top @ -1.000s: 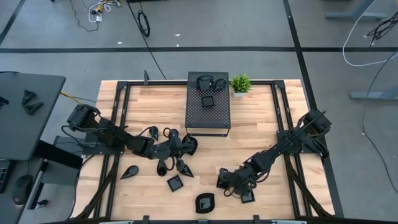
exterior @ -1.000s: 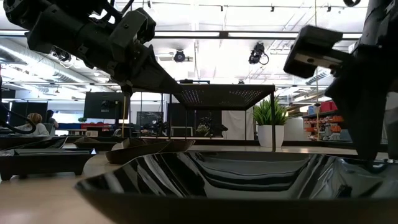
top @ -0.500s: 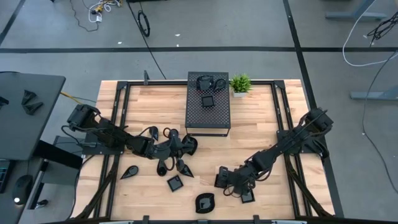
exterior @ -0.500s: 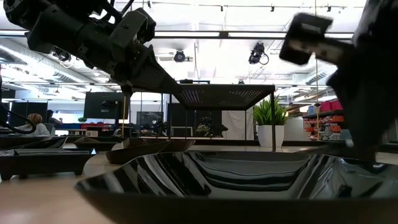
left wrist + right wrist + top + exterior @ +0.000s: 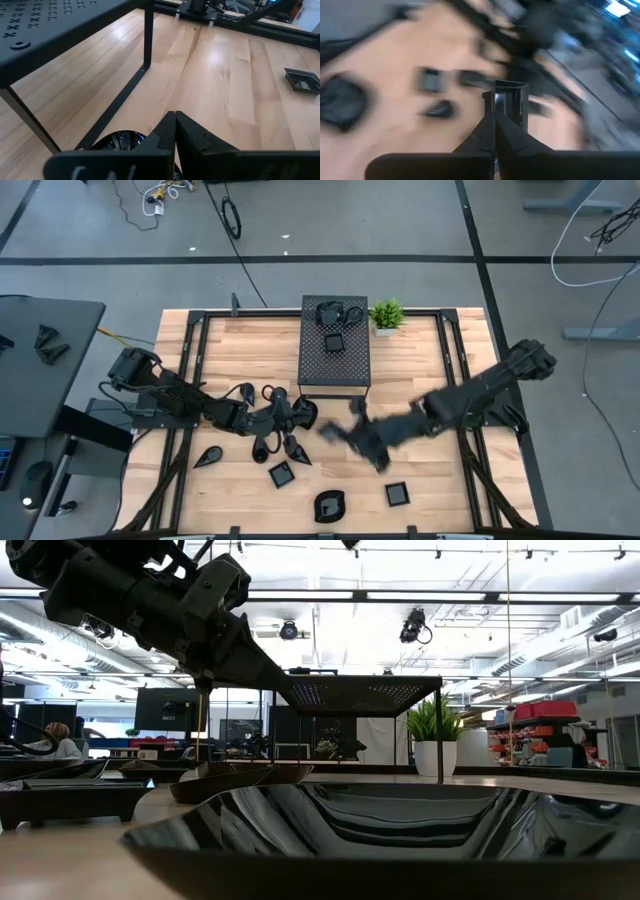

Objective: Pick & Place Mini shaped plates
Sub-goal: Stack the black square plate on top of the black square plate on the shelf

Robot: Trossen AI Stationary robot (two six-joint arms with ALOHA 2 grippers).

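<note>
- Right gripper (image 5: pixel 494 117): fingers pressed together. They appear to pinch the rim of one small square plate (image 5: pixel 511 102), which stands on edge just past the tips. The view is smeared, so treat the hold as probable.
- Relation for your next move: this gripper hangs above the table (image 5: pixel 420 360), just before the near right corner of the perforated box (image 5: pixel 335 370). The box lies straight ahead toward the far edge, with its long axis running near to far. The right arm carries the load, so the placing falls to it.
- Left gripper (image 5: pixel 174 120): fingers closed with nothing between them. It sits low by the box's near left leg, above a glossy rounded plate (image 5: pixel 120 142).
- Plates on the box: one square plate (image 5: pixel 332 342) and one small heap (image 5: pixel 335 310) behind it. You cannot count the heap.
- Loose plates on the table: two square (image 5: pixel 282 473) (image 5: pixel 398 494), one rounded (image 5: pixel 329 505), one teardrop (image 5: pixel 208 456). There is also a cluster (image 5: pixel 275 445) under the left arm, at least four.
- Potted plant (image 5: pixel 386 314): one, beside the box.
</note>
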